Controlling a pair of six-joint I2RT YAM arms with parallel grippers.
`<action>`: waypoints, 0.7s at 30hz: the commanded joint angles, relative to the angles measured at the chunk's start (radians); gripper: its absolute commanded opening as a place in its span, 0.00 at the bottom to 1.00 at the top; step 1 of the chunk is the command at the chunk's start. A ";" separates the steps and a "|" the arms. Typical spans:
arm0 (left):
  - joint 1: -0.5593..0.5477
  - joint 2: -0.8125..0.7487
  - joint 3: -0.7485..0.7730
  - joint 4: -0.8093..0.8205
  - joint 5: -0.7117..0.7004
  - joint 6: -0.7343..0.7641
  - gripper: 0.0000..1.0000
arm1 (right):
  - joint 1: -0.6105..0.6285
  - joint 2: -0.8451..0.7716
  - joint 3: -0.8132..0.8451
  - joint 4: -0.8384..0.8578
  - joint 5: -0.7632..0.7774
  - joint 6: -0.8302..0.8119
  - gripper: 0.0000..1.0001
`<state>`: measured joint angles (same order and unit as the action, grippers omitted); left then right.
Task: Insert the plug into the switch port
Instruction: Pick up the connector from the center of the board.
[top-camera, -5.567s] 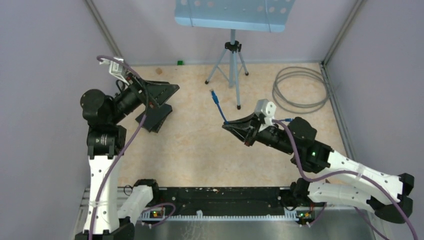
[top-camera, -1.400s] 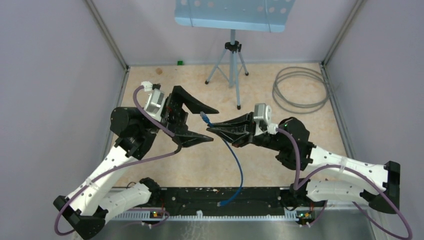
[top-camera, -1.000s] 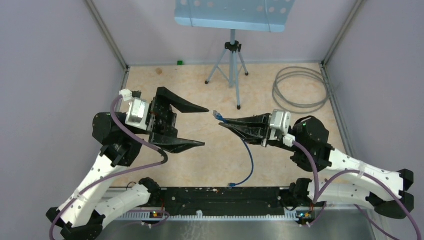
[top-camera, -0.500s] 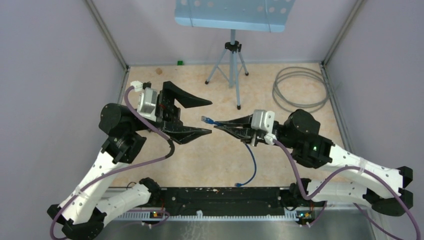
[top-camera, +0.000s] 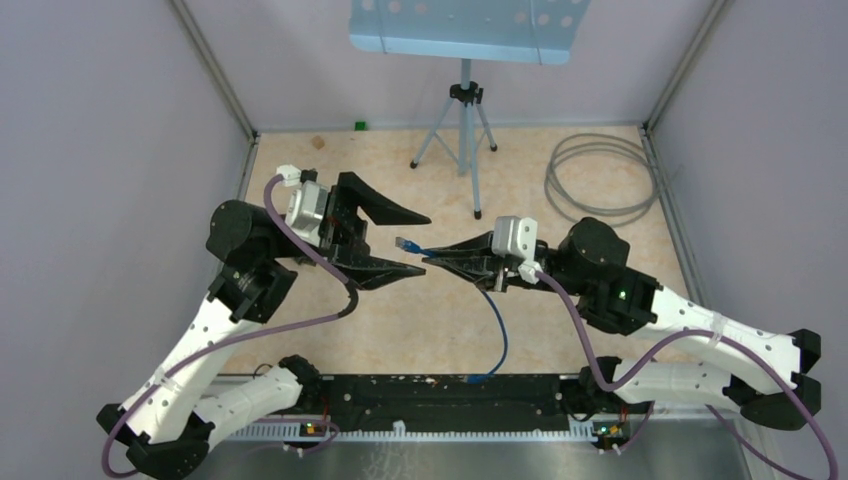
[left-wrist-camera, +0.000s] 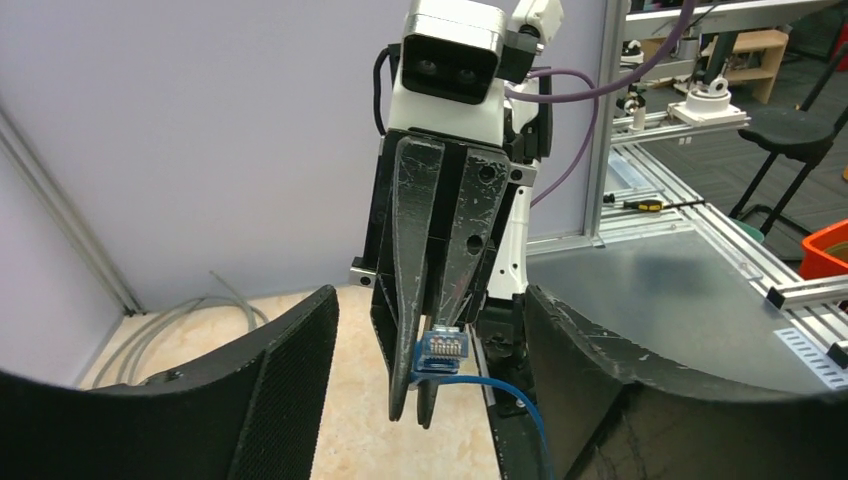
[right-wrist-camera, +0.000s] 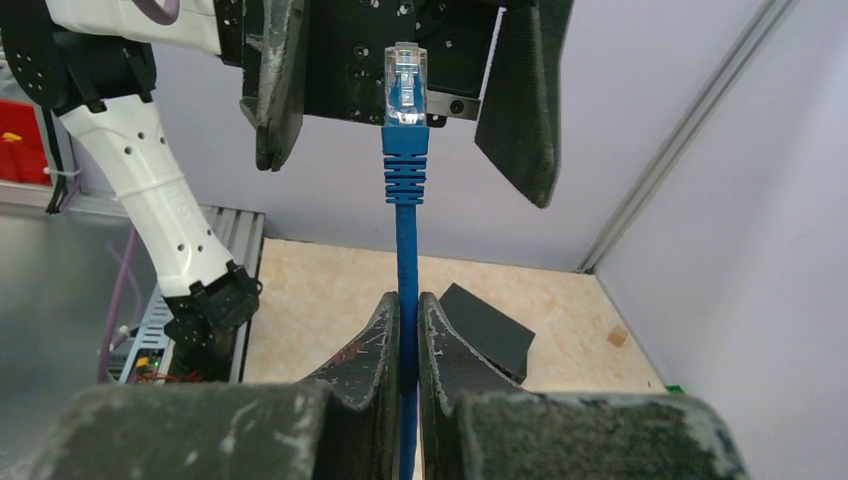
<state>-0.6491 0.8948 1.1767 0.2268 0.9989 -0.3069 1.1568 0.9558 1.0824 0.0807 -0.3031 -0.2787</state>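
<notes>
My right gripper (top-camera: 428, 260) is shut on a blue cable (top-camera: 497, 320) just behind its clear plug (top-camera: 405, 243). The plug points left, in mid-air above the floor. My left gripper (top-camera: 427, 241) is open and empty, its two fingers spread either side of the plug without touching it. In the left wrist view the plug (left-wrist-camera: 443, 348) faces the camera between the right gripper's tips (left-wrist-camera: 415, 412). In the right wrist view the plug (right-wrist-camera: 405, 85) stands above my shut fingers (right-wrist-camera: 380, 335). A black box on the floor (right-wrist-camera: 490, 325) may be the switch. It is hidden in the top view.
A tripod (top-camera: 463, 130) carrying a blue perforated plate (top-camera: 465, 25) stands at the back. A grey cable coil (top-camera: 600, 180) lies at the back right. The blue cable's free end (top-camera: 478, 379) hangs down to the black rail (top-camera: 400, 392) at the near edge.
The left arm swung from the back left to face the right gripper. In the last half second the plug moved a little left, deeper between the open left fingers.
</notes>
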 joint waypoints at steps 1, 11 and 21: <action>0.001 -0.023 0.030 0.006 0.033 0.023 0.67 | 0.012 -0.017 0.038 0.054 0.010 0.036 0.00; 0.001 -0.022 0.031 0.011 0.050 0.026 0.45 | 0.012 -0.017 0.036 0.044 0.034 0.044 0.00; 0.001 -0.025 0.033 -0.037 0.019 0.053 0.00 | 0.012 -0.022 0.021 0.064 0.040 0.044 0.00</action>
<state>-0.6468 0.8810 1.1782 0.2134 1.0214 -0.2619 1.1603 0.9554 1.0821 0.0795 -0.2840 -0.2428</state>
